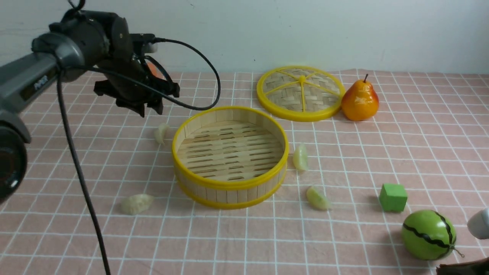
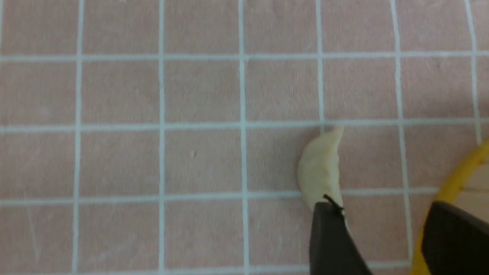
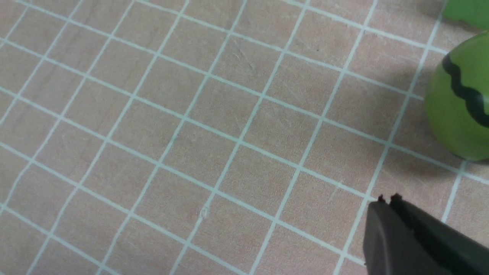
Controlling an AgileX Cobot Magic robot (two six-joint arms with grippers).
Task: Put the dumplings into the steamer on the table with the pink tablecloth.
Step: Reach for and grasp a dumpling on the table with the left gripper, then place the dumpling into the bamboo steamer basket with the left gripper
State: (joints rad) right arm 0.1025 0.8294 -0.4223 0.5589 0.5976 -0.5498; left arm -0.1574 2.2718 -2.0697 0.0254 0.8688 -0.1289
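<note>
1. Now: left pincer [image 1: 149, 110] hangs at upper left of front frame, above the table [image 1: 420, 152]; fingers [image 2: 328, 240] apart, nothing betw. them.
2. Likely target: small cream-white pleated crescent dumpling [image 1: 161, 133] [image 2: 321, 172]. It lies on the salmon-pink, white-grid tablecloth [image 1: 344, 236], just left of the round wooden-slat steamer w/ yellow rims [image 1: 229, 186], not touching it. In front frame it sits below & slightly right of the left pincer.
3. Key relation: in left wrist view this dumpling isn't centred in the gap. Its near end is hidden behind one finger tip, and the steamer rim [image 2: 454, 179] shows by the other finger. Long axis runs approx. along the fingers, so closing would squeeze its short width. That suits a grasp, but the pincer prob. needs a sideways shift away from the steamer first.
4. Steamer is empty, so 0 of 4 in. Others on cloth: second cream dumpling [image 1: 136, 203] lower left; pale yellow-green dumpling [image 1: 300, 156] right of steamer; another yellow-green one [image 1: 318, 198] below it.
5. Right pincer [image 3: 387, 199]: fingers together, holding nothing, beside the green black-striped watermelon toy [image 3: 458, 99] at lower right. It's well apart from the target, so left arm is nearer.
</note>
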